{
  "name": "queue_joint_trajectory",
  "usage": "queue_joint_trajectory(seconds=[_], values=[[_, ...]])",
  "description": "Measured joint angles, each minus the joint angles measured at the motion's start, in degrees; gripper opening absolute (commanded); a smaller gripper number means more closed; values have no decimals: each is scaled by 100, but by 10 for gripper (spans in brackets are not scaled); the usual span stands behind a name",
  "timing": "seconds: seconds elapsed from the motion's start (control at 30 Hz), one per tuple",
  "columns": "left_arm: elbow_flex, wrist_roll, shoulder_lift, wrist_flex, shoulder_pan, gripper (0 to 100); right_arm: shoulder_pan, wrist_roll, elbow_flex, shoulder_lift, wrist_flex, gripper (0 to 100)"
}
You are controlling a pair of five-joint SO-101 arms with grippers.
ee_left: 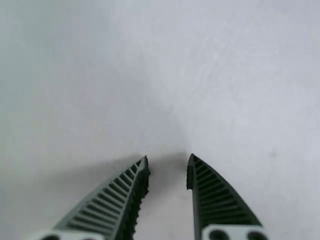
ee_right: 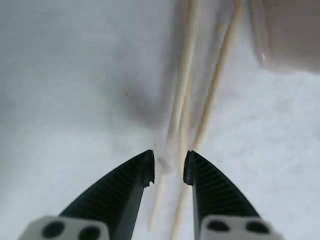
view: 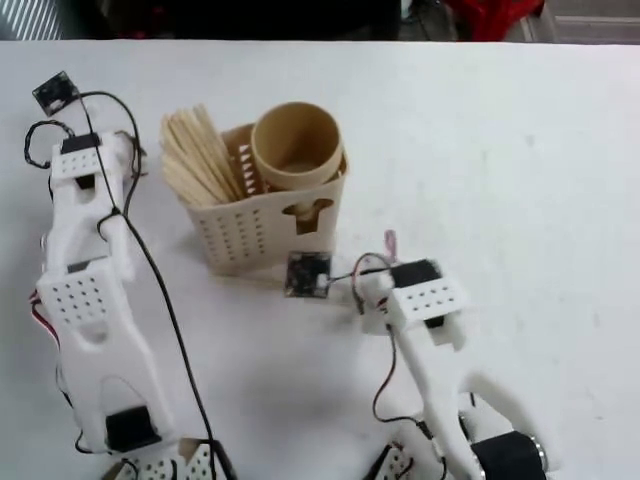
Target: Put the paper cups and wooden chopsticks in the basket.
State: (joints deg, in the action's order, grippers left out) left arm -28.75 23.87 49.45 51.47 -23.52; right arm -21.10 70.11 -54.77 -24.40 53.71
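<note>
1. While most of the job looks done to me, the desk (view: pixel 520 150) is the biggest thing here: white, with everything gathered toward its middle and left
2. My left arm (view: pixel 85 290) lies stretched along the desk's left side, just beside the basket. I judge it is kept there so it stays out of the other arm's way
3. My right arm (view: pixel 430 300) is bent low in front of the basket, its wrist near the front wall, which suits work on whatever lies at the basket's foot
4. The basket (view: pixel 260 235) stands upright mid-desk, perforated and open-topped, so things can drop in from above
5. One paper cup (view: pixel 297 145) sits mouth-up in the basket's right half, already where the task wants it
6. A bundle of chopsticks (view: pixel 195 155) leans in the basket's left half, tips fanned out toward my left arm; the basket wall props them
7. A few loose chopsticks (ee_right: pixel 187 90) lie on the desk outside the basket and run away from my right claw. By my reckoning they are what remains
8. My right claw (ee_right: pixel 169 167) sits at the near ends of those sticks. It does not pinch them but merely straddles them
9. My left claw (ee_left: pixel 167 162) is spread a little over bare desk, with nothing between its tips
</note>
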Motion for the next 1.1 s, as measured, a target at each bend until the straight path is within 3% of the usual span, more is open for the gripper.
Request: queue_joint_trajectory(seconds=[0.13,0.37,0.7,0.87,1.1], values=[[0,0,0,0,0,143,-466,-316,0,0,-62,116],[0,0,0,0,0,143,-536,-844,9,62,-545,116],[0,0,0,0,0,143,-800,-1029,554,1749,-1134,115],[0,0,0,0,0,145,-809,-1275,782,2022,-1125,13],[0,0,0,0,0,146,-809,-1301,844,1916,-993,16]])
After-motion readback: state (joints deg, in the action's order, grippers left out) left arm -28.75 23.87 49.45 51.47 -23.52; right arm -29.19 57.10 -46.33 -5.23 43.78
